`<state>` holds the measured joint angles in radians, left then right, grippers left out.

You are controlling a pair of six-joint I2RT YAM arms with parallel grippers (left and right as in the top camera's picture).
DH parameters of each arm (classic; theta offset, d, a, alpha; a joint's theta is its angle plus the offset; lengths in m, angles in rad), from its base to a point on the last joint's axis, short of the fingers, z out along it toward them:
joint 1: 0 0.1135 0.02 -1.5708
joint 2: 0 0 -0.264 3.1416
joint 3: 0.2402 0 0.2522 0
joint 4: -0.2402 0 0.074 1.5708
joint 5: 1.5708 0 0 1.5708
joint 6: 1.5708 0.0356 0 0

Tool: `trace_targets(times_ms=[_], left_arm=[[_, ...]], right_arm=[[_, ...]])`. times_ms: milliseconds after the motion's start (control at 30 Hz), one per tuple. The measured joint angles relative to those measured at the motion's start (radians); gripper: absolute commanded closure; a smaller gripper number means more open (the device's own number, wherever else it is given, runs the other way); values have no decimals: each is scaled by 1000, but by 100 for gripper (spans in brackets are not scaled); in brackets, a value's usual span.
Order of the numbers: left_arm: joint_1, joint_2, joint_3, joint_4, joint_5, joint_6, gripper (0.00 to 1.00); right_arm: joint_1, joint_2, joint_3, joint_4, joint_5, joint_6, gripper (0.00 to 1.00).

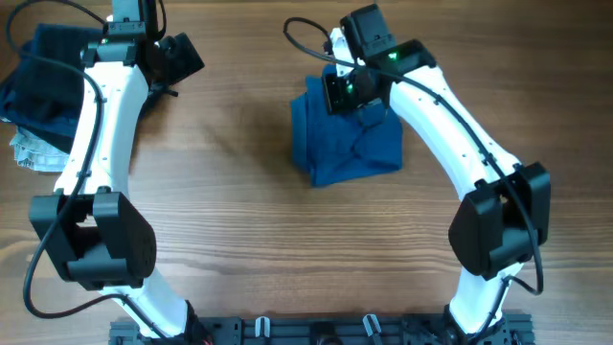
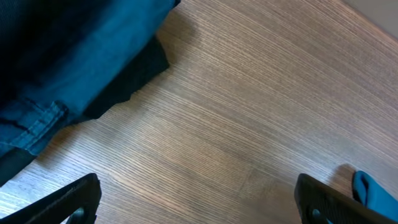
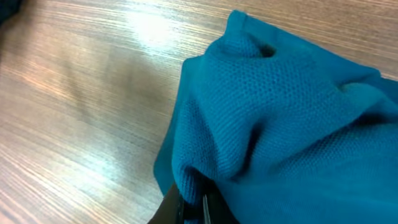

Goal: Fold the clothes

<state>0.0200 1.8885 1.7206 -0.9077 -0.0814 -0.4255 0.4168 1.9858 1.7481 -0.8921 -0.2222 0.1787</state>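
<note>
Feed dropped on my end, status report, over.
Left gripper open over bare table. Right gripper shut on the T-shirt, crumpled, mid-table. Dark clothes pile apart, beside the left arm.

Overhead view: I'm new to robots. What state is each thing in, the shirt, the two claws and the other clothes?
Blue T-shirt: bunched up in a crumpled heap, mid-table.
Right claw: shut on the T-shirt's fabric at its far edge.
Left claw: open, empty, over bare wood beside the dark garments.
Dark garments: piled at the table's corner, no claw touching.
Whitish patterned cloth: crumpled, partly under the dark pile.
</note>
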Motion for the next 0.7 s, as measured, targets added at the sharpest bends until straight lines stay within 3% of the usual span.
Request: trace_targets(times_ms=[467,567,600,700], left_arm=[[0,0,0,0,0,0,0],[0,0,0,0,0,0,0],[0,0,0,0,0,0,0],[0,0,0,0,0,0,0]], right_arm=[[79,148,-39,140,-39,60,93],[80,172,-40,188,-41,90,64],[80,177,-40,202,-44,118,38],[80,178,-40,276,-151,122,33]])
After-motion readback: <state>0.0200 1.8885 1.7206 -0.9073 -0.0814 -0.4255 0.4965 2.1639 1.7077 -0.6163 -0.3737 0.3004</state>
